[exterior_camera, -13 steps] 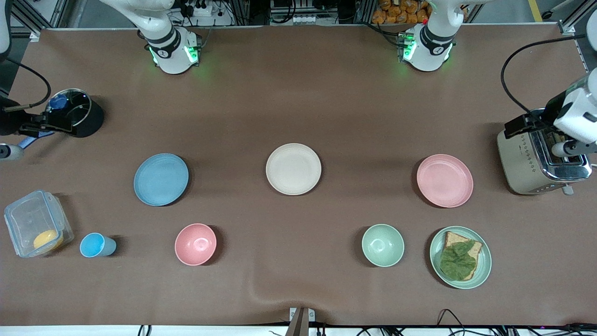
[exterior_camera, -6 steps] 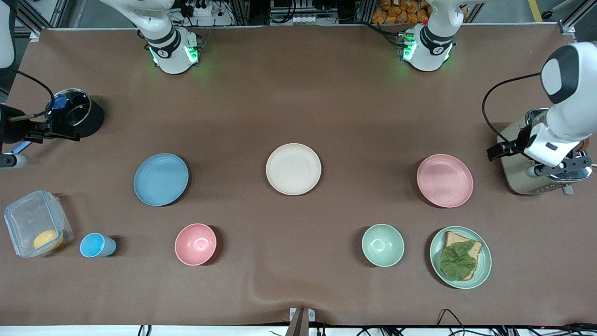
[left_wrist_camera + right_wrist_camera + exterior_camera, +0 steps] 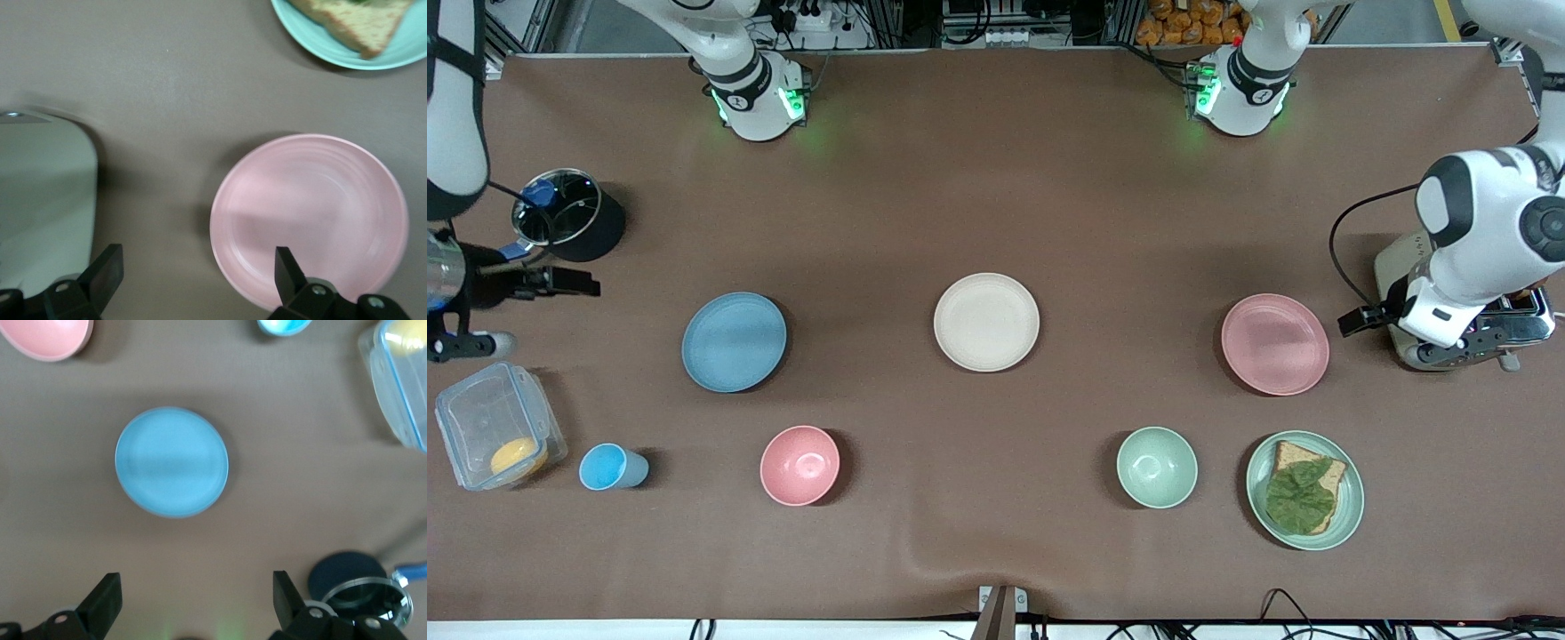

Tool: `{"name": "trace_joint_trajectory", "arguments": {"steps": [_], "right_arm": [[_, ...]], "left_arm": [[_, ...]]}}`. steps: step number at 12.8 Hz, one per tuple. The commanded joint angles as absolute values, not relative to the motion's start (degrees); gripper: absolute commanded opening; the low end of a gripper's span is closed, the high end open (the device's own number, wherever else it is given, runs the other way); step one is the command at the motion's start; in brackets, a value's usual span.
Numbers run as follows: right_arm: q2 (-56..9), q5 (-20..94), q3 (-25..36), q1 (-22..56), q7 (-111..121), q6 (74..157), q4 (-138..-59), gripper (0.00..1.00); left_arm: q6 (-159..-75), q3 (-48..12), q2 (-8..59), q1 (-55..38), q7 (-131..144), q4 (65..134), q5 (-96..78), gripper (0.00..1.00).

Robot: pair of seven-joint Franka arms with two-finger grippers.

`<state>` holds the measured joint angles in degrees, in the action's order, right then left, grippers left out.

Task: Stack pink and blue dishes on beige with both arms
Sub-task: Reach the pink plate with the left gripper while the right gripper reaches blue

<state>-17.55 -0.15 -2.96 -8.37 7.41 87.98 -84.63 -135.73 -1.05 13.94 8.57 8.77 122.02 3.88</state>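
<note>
**Counter (image 3: 996, 178), brown mat, dial read from the front view**

- Beige plate (image 3: 986, 321): dial centre, bare. It sits midway between the two coloured plates, probably so each arm has an equal reach to the stacking spot.
- Blue plate (image 3: 734, 341): 9 o'clock of the beige, well apart, toward the right arm's end. Flat, untouched.
- Pink plate (image 3: 1275, 344): 3 o'clock of the beige, well apart, toward the left arm's end. Flat, untouched.
- Right gripper (image 3: 193, 603): aloft over bare mat between the blue plate and the dark pot (image 3: 569, 227); jaws spread wide, empty.
- Left gripper (image 3: 197, 277): aloft over the strip between the pink plate's rim and the toaster (image 3: 1463, 311); jaws spread wide, empty.
- Bystanders: pink bowl (image 3: 799, 465), green bowl (image 3: 1157, 467), blue cup (image 3: 609, 467), green plate with toast (image 3: 1304, 490), clear box (image 3: 498, 436).

Assessment: nothing stacked yet. Each arm appears assigned the plate at its own end.
</note>
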Motion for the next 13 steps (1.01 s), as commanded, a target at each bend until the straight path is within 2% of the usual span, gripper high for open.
{"name": "trace_joint_trajectory", "arguments": {"steps": [1, 2, 7, 10, 13], "right_arm": [[-23.4, 0.3, -3.5, -9.3, 7.8, 91.9, -82.6, 1.0], [-25.2, 0.4, -3.4, -9.8, 7.2, 93.8, -82.6, 1.0], [-35.4, 3.5, -3.4, -12.7, 6.7, 102.3, -82.9, 1.0], [-38.1, 5.7, -3.4, -12.8, 6.8, 103.2, -85.7, 1.0], [-37.6, 5.6, -3.3, -12.7, 7.0, 107.5, -92.8, 1.0]], "left_arm": [[-142.9, -1.7, 20.6, 11.5, 9.0, 121.6, 4.9, 1.0], [-145.1, -1.7, 22.6, 12.0, 8.8, 121.7, 4.9, 1.0], [-145.4, -2.2, 24.1, 11.7, 9.5, 121.6, 2.5, 1.0], [-145.4, -4.0, 25.7, 11.7, 9.5, 121.3, -0.8, 0.87], [-145.4, -4.0, 26.0, 11.8, 9.4, 121.3, -0.8, 0.75]]}}
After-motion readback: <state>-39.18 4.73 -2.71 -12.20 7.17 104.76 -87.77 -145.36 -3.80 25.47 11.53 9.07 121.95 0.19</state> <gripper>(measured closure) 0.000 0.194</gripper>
